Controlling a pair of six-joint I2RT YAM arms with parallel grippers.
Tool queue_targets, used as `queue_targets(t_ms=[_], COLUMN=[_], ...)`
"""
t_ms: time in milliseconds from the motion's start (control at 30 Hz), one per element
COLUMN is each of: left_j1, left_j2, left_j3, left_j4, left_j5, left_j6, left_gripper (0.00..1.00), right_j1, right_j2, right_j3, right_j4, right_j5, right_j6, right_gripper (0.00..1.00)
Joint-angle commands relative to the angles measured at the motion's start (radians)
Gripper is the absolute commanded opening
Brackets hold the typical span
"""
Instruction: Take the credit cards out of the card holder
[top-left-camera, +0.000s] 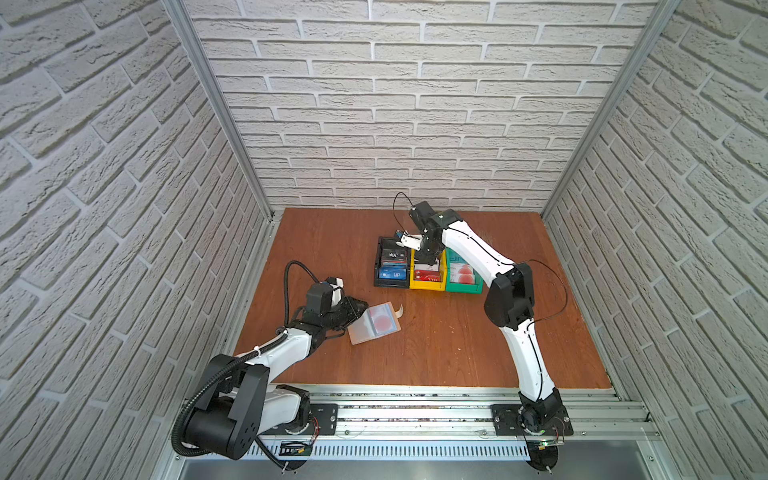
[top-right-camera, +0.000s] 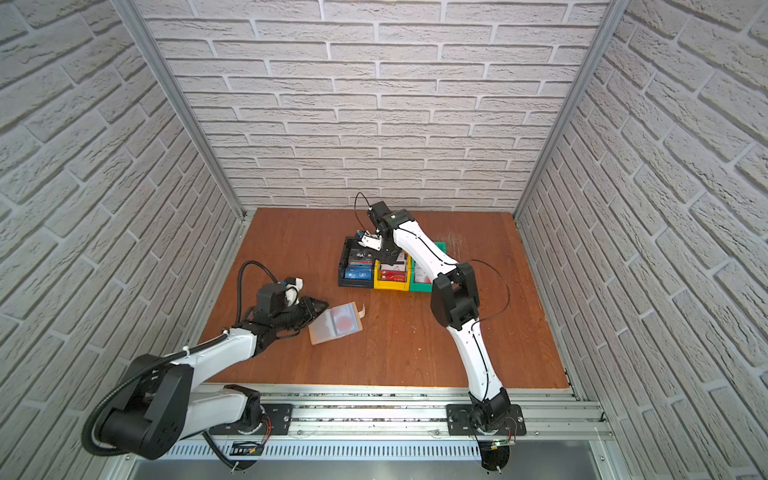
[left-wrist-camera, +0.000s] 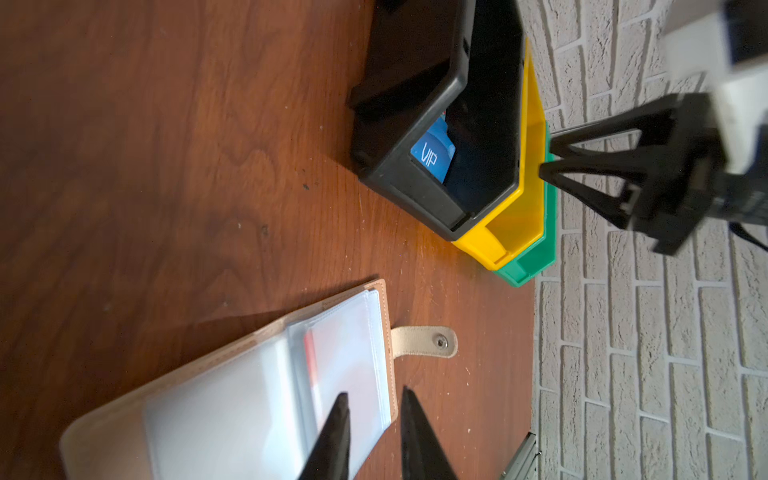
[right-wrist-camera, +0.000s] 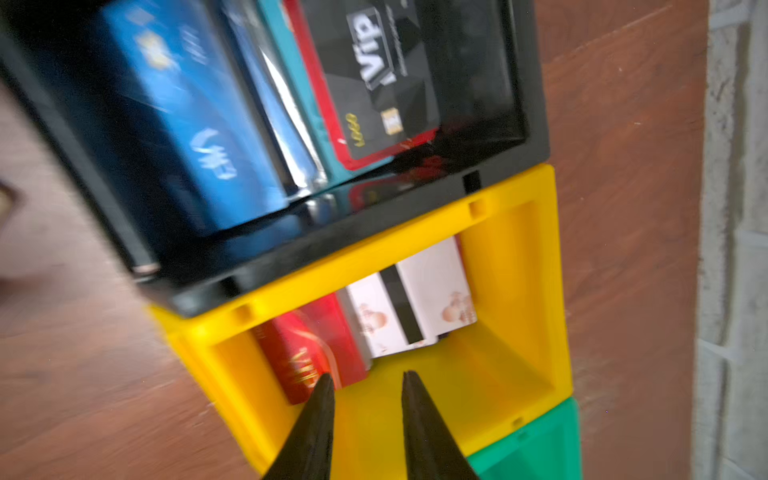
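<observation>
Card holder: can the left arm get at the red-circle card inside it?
Probably yes: the left claw sits at the open card holder, jaws apart, nothing between it and the red-circle card, though a sleeve covers it.

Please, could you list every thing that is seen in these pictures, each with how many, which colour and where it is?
table: one, red-brown wood, under everything.
walls: three, pale brick pattern, around the table.
card holder: one, tan with clear sleeves, lying open on the table's left part.
card with a red circle: one, pale, inside a sleeve of the card holder.
black bin: one, left end of the bin row.
yellow bin: one, middle of the row.
green bin: one, right end.
cards in the black bin: several, blue, black, red.
cards in the yellow bin: a few, red, white.
cards in the green bin: count unclear, pale with red circles.
left arm, right arm: white and black.
left pincer: black, open, at the card holder.
right pincer: black, open, over the yellow bin.
</observation>
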Motion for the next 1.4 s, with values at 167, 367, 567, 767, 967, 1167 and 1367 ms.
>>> queue_targets(t_ms=[167,367,567,767,967,1167,1367], left_j1=[0.007,0.008,0.012,0.014,0.021,0.022,0.025], left_j2=[-0.045,-0.085,-0.076,-0.043,-0.037,-0.018,0.004], left_j3=[-0.035,-0.063,-0.063,-0.094,-0.091,-0.095,-0.093], left_j4=[-0.161,-0.212,-0.303,-0.237,-0.234,-0.214,-0.196], left_j5=[-0.054,-0.084,-0.148,-0.148,-0.151,-0.142,-0.134], left_j6=[0.031,0.024,0.055,0.036,0.045,0.047,0.050], left_gripper=[0.23,0.23,0.22,0.22,0.22,0.22,0.22], right_j1=[0.173,0.258,0.257,0.247,0.232,0.232,0.235], right_j2=[-0.251,-0.187,-0.141,-0.133,-0.121,-0.112,-0.080], right_j3=[-0.456,-0.574,-0.568,-0.575,-0.583,-0.596,-0.597], right_j4=[0.430,0.599,0.574,0.525,0.494,0.472,0.455], right_j5=[-0.586,-0.546,-0.422,-0.317,-0.268,-0.213,-0.211], right_j6=[0.359,0.557,0.565,0.553,0.557,0.553,0.553], right_gripper=[0.26,0.22,0.20,0.19,0.14,0.13,0.12])
